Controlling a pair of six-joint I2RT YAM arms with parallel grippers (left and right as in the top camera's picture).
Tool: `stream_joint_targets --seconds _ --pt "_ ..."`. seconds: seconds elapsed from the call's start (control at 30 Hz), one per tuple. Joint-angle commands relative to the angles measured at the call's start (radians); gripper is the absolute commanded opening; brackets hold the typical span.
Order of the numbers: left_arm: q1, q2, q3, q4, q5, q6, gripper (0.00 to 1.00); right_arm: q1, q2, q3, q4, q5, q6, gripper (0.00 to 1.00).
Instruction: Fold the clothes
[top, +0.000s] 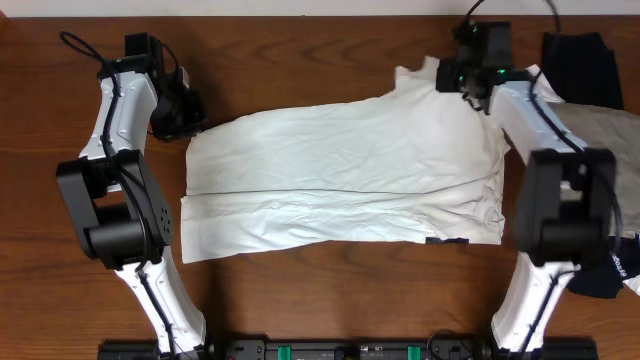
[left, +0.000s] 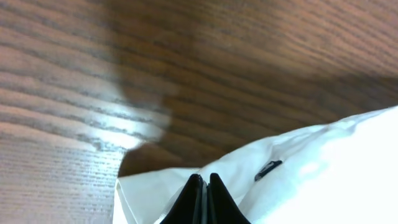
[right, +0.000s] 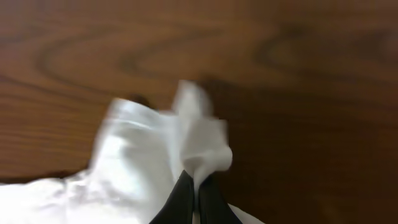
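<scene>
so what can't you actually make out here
Left wrist: whether the shut left fingers pinch the white T-shirt or just rest on it, since they cover the spot. The small black mark is too small to read.
Right wrist: the cloth at the right fingers is blurred.
Overhead: both sets of fingers hide under the wrist housings. The grey-beige garment and dark garment run off the right edge, partly behind the right arm.
</scene>
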Motion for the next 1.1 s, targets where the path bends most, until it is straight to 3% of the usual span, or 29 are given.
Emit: stream_joint_targets --seconds 0.0,0.8,1.07 --pt "-0.002 -0.017 -0.009 -0.022 -0.002 0.02 0.06 -0.021 -0.072 0.021 -0.034 0.025 0.013 0.01" --pt "0.003 -0.137 -0.009 -0.303 -0.042 0.027 0.06 -0.081 -0.162 0.022 -0.542 0.026 0.013 0.01" --pt "0.075 -0.137 -0.01 -0.344 -0.056 0.004 0.06 -0.104 -0.163 0.021 -0.688 0.079 0.013 0.01"
